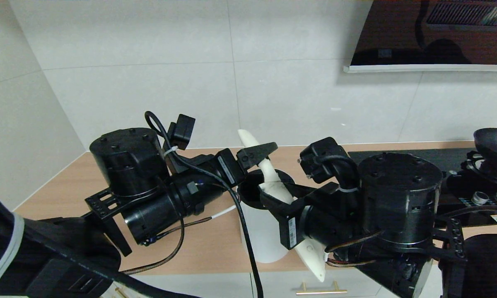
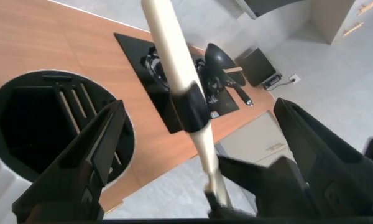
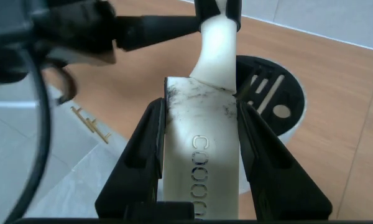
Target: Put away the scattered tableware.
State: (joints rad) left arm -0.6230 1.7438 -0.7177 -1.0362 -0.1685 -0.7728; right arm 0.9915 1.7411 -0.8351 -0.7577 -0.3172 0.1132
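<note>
A white knife (image 1: pixel 268 169) hangs tilted over the white utensil holder (image 1: pixel 265 240), its handle pointing up and away. My right gripper (image 1: pixel 279 194) is shut on the wide blade end (image 3: pixel 202 143), one finger on each side. My left gripper (image 1: pixel 259 159) is open at the handle's upper part. In the left wrist view its fingers (image 2: pixel 87 162) stand wide apart with the handle (image 2: pixel 168 43) passing between them. A dark band rings the handle midway. The holder's black insert (image 3: pixel 280 93) has divided slots with nothing in them.
The holder stands on a wooden counter (image 1: pixel 207 244) by a tiled wall. A black cooktop (image 1: pixel 418 155) with a dark pan (image 1: pixel 495 142) lies to the right. A range hood (image 1: pixel 430 37) hangs at the upper right. A drawer pull (image 1: pixel 321 289) sits below the counter's edge.
</note>
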